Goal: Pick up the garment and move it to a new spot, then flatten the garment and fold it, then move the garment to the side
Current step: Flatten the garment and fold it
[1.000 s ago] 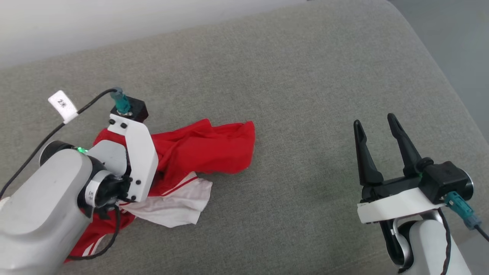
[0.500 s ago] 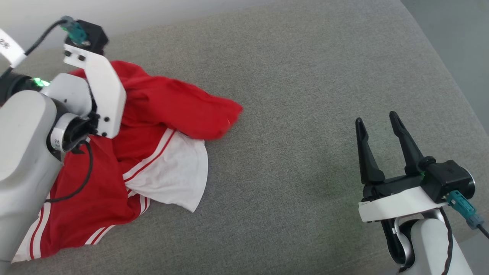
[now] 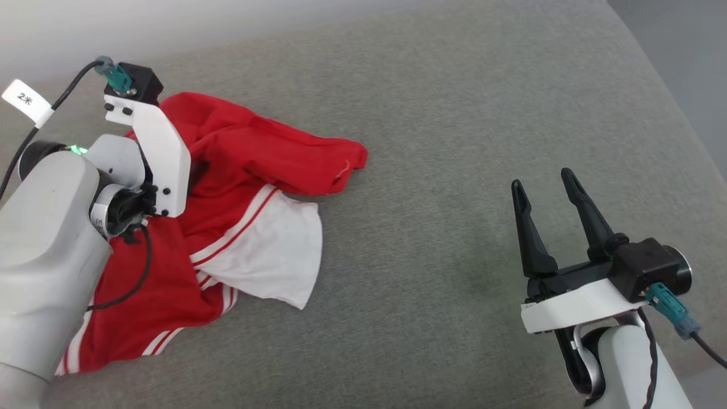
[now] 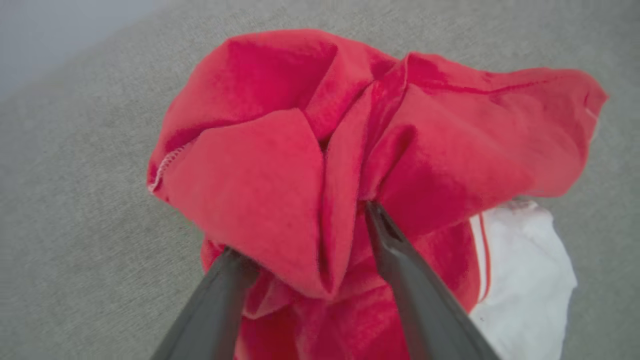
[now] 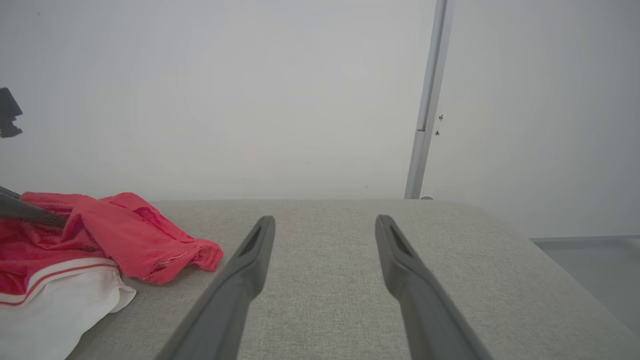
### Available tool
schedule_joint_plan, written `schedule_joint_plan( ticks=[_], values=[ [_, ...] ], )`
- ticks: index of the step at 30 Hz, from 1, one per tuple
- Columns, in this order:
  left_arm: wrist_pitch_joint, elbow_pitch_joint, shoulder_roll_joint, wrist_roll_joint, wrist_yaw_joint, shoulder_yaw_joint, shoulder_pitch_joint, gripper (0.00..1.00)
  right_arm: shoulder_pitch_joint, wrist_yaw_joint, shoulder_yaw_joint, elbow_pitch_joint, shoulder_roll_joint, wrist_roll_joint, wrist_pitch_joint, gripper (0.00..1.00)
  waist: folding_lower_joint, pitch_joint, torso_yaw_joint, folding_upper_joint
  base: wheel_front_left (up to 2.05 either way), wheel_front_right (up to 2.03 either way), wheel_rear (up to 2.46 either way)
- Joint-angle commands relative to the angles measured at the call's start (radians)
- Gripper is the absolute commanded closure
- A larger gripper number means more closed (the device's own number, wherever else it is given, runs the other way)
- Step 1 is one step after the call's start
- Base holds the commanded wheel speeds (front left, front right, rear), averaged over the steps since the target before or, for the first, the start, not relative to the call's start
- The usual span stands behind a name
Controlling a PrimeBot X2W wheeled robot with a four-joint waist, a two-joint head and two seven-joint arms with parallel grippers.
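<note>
The red T-shirt (image 3: 255,153) lies crumpled on the grey surface (image 3: 454,113), directly under and ahead of the left claw (image 4: 300,229). That claw stands wide, with a raised fold of red cloth between its fingers, loose rather than pinched. The shirt's white sleeve end (image 3: 272,255) spreads out on the side toward the right claw (image 3: 541,178), which hovers wide and empty, well apart from the shirt.

Crumpled red garment (image 3: 255,153) on grey cushion (image 3: 454,113)
</note>
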Motion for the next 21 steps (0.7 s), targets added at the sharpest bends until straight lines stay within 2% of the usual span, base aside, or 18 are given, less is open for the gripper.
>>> schedule_joint_plan(
  ticks=[1, 7, 20, 21],
  values=[
    [-0.022, -0.016, 0.008, -0.010, -0.009, 0.005, -0.011, 0.00, 0.006, -0.001, -0.001, 0.003, 0.000, -0.010, -0.005, 0.00, 0.0000, -0.015, 0.027, 0.0000, 0.00, 0.00, 0.00],
    [-0.100, -0.120, 0.031, -0.002, -0.019, 0.014, 0.025, 0.00, 0.016, -0.001, -0.006, 0.010, 0.000, -0.035, -0.005, 0.00, 0.0000, -0.042, 0.093, 0.0000, 0.00, 0.00, 0.00],
    [-0.435, -0.412, 0.107, -0.001, 0.076, 0.125, 0.265, 0.00, 0.036, -0.001, 0.011, 0.057, -0.011, -0.035, -0.005, 0.00, 0.0000, -0.121, 0.245, 0.0000, 0.00, 0.00, 0.00],
    [-0.435, -0.412, 0.107, -0.001, 0.076, 0.125, 0.265, 0.00, 0.036, -0.001, 0.011, 0.057, -0.011, -0.035, -0.005, 0.00, 0.0000, -0.121, 0.245, 0.0000, 0.00, 0.00, 0.00]
  ],
)
